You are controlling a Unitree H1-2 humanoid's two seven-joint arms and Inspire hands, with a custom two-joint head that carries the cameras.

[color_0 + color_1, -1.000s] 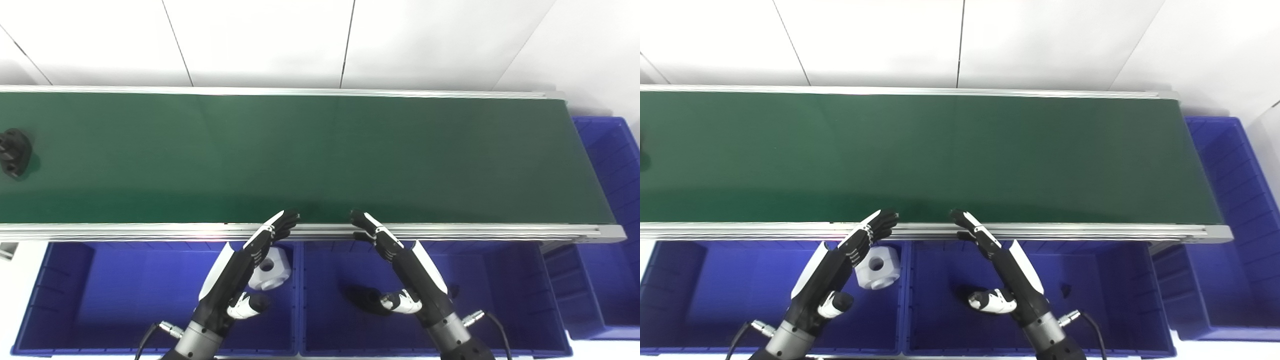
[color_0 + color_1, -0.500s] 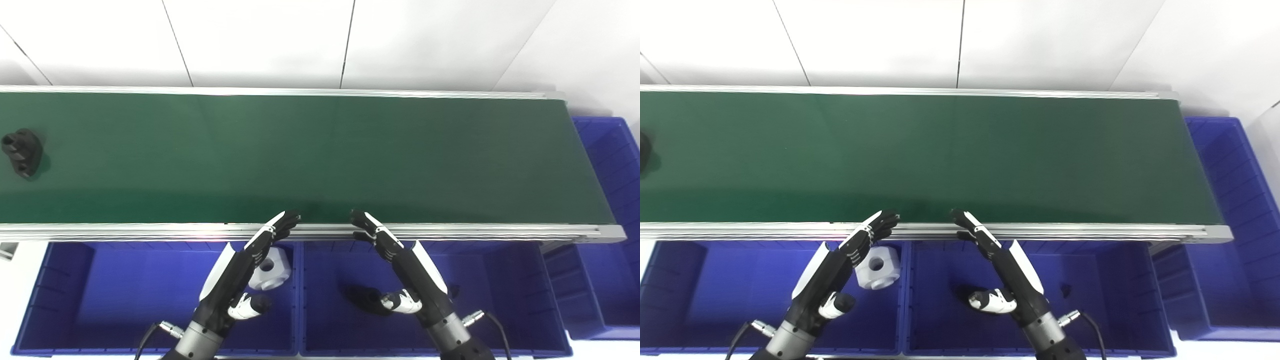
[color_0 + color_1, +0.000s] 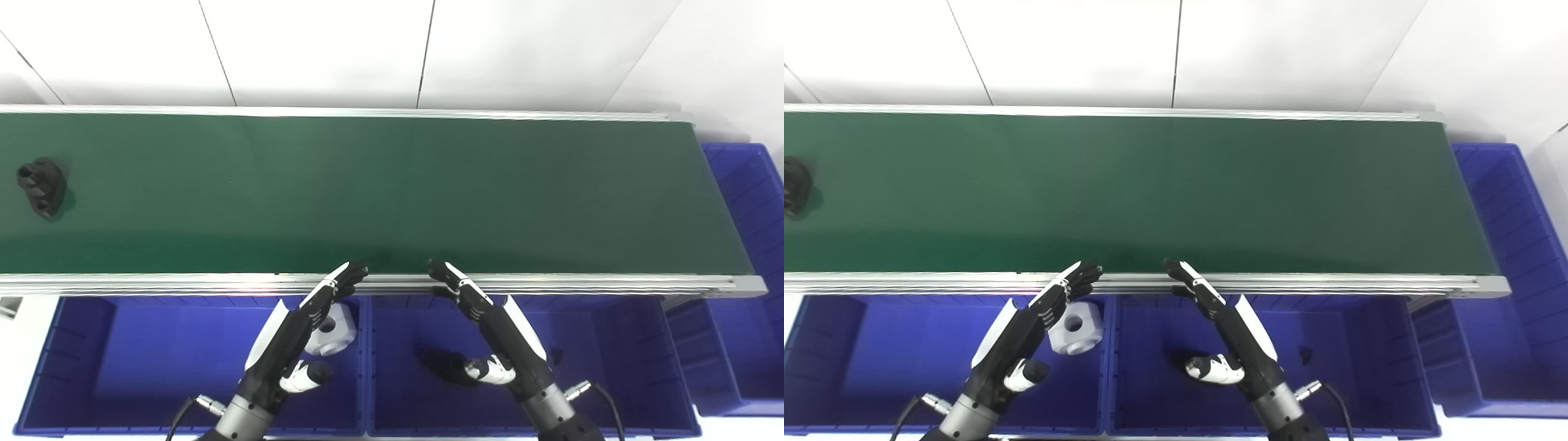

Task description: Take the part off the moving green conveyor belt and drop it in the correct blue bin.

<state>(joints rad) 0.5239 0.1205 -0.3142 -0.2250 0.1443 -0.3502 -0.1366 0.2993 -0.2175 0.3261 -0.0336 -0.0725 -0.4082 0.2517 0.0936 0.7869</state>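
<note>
**Hands staged at belt edge, part far upstream**

Black part (image 3: 41,187) lies at the far left of the green conveyor belt (image 3: 392,190), well apart from both hands. Left hand (image 3: 288,343) and right hand (image 3: 499,340) hover over the blue bins (image 3: 92,355), fingers together, holding nothing; probably poised for interception. White block (image 3: 331,327) sits in left bin.

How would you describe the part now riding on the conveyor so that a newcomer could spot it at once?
Find the long green conveyor belt running across the scene above the blue bins. At its far left end lies a small black part, lumpy and irregular. It is the only thing on the belt, and unlike the white part below, it is black and not in a bin.
</note>
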